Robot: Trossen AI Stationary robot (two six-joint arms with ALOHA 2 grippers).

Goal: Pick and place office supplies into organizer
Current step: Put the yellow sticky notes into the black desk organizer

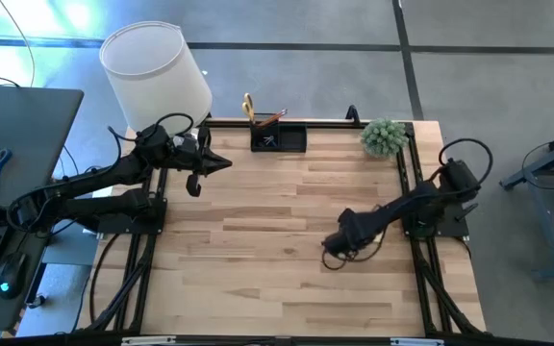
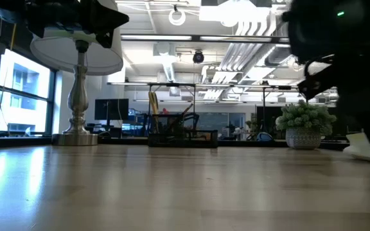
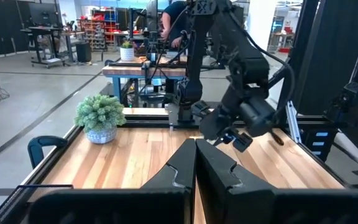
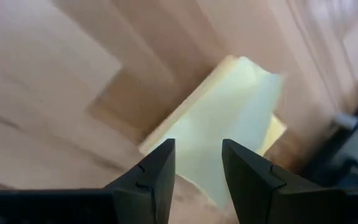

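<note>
The yellow sticky-note pad (image 4: 229, 112) lies on the wooden table near its right side, its top sheet curled up, and it also shows in the low view (image 2: 368, 153). My right gripper (image 4: 197, 165) points steeply down over the pad, open, the pad showing in the gap between its fingers. In the high view this gripper (image 1: 333, 255) hides the pad. The black organizer (image 1: 279, 139) stands at the far edge with pencils (image 1: 269, 117) sticking up from its cup. My left gripper (image 1: 221, 163) hangs shut and level at the far left, holding nothing.
A white-shaded lamp (image 1: 157, 67) stands at the far left corner, and a small potted plant (image 1: 385, 136) at the far right. Black frame rails (image 1: 414, 192) run along the table's sides. Bare wood lies between my right gripper and the organizer. A person (image 3: 173, 18) works beyond the table.
</note>
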